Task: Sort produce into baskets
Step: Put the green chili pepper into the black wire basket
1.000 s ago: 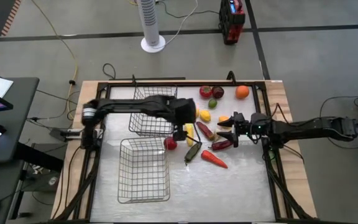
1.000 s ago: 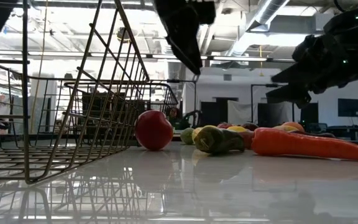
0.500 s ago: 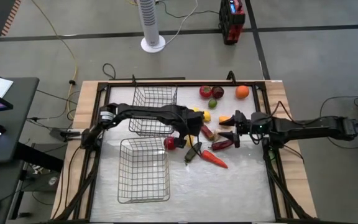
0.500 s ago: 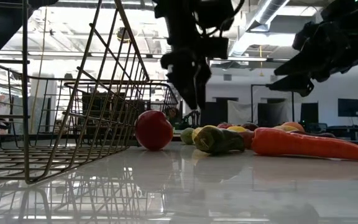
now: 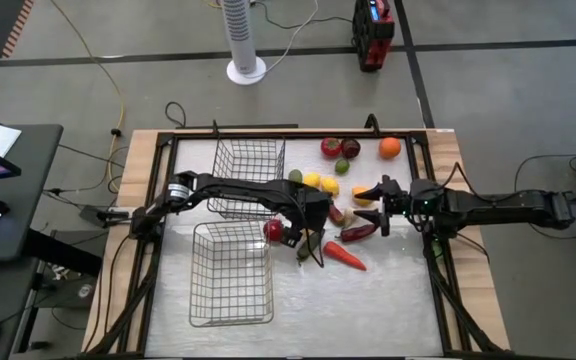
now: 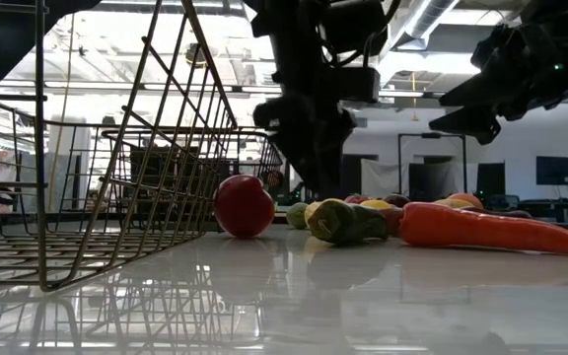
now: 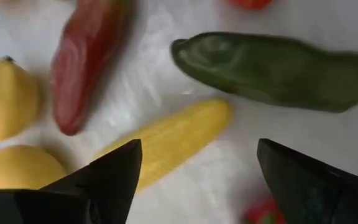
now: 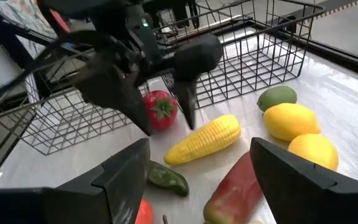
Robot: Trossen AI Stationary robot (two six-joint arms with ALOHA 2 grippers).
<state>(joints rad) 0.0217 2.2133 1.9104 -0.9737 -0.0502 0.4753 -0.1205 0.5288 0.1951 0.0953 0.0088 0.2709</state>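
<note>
Over the corn (image 7: 166, 144) mid-table, your left gripper (image 7: 194, 180) has dropped lower, jaws spread but narrowing; your right gripper (image 8: 197, 180) waits nearby, jaws spread.

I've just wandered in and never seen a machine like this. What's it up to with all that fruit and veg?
It is sorting produce into two wire baskets, which look empty so far. The left gripper hangs open over the corn, with nothing in its grasp. The right gripper waits open above the dark red pepper, also holding nothing. A tomato, green pepper, lemons, carrot and the rest lie loose on the table beside the baskets.
</note>
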